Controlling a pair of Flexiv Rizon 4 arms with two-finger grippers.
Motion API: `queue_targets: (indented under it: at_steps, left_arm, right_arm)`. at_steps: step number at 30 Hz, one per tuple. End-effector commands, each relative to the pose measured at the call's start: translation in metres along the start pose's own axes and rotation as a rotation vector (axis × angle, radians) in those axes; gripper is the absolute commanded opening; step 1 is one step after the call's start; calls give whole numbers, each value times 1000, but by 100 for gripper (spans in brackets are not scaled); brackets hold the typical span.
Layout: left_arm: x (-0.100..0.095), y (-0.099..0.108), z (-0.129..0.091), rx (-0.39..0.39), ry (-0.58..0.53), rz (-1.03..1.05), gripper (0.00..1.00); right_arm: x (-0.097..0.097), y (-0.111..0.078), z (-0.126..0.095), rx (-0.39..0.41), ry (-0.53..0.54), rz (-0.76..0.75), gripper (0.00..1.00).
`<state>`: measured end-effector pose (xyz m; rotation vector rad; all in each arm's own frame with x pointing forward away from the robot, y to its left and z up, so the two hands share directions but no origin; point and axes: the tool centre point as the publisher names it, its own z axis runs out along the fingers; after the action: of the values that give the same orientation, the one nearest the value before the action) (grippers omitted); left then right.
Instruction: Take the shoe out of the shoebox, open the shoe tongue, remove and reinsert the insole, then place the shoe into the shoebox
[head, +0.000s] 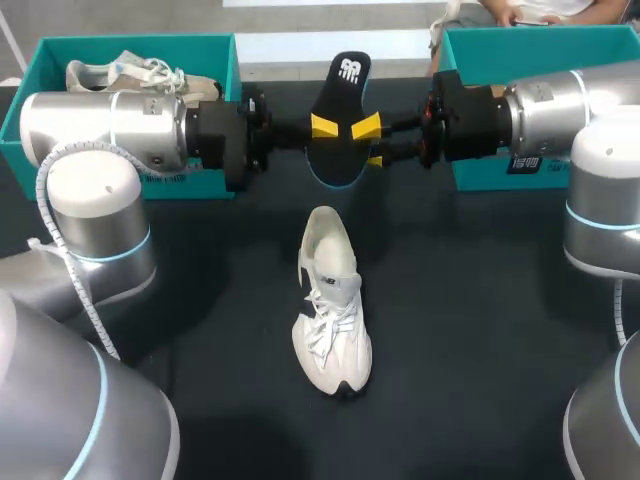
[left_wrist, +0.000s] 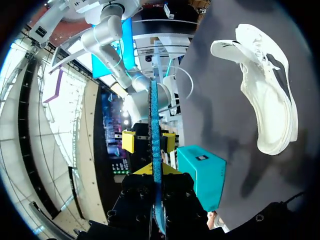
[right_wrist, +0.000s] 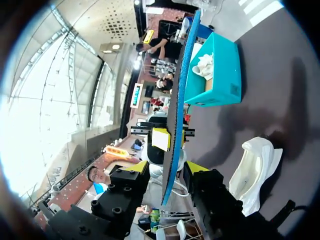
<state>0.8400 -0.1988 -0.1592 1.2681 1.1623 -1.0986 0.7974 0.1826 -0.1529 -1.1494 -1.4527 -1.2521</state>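
Two grippers met at the black insole (head: 340, 100), held in the air beyond the white shoe (head: 332, 310), which lay on the dark table (head: 480, 330). The left gripper (left_wrist: 156, 172) was pinched tight on the insole's mid-length. The right gripper (right_wrist: 169, 167) straddled it, fingers apart and apparently touching neither face. Thin and light, the insole would likely flex and droop, so a firm pinch across both faces near the middle looked safest.
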Motion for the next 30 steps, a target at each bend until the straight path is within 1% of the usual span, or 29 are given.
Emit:
queue_targets:
  at_steps: [1,3,10,18,20,22,23,27,29,30]
  left_arm:
    - [4,-2,11,-17,-31,1,0]
    - [3,-2,14,-21,-34,5,0]
    - [0,-6,15,-24,-46,18,0]
    - [1,-7,14,-38,-51,13,0]
    - [1,-8,14,-39,-51,11,0]
    - [1,-8,14,-39,-54,9,0]
    - [1,-8,14,-38,-54,8,0]
    - [2,-10,16,-35,-56,3,0]
    - [2,-10,17,-33,-56,2,0]
    - [2,-10,17,-34,-57,1,0]
  right_arm:
    - [-3,4,7,6,6,-3,38]
    - [-3,4,7,5,8,-4,33]
    - [-3,4,1,-20,6,-13,34]
    - [-3,4,-4,-29,2,-13,30]
    - [-3,5,-4,-29,4,-14,27]
    - [-4,5,-4,-29,5,-14,20]
    - [-4,5,-4,-29,6,-14,18]
    - [-5,6,-2,-25,10,-15,18]
    - [-6,5,-1,-24,11,-14,15]
    - [-6,4,-1,-25,12,-13,11]
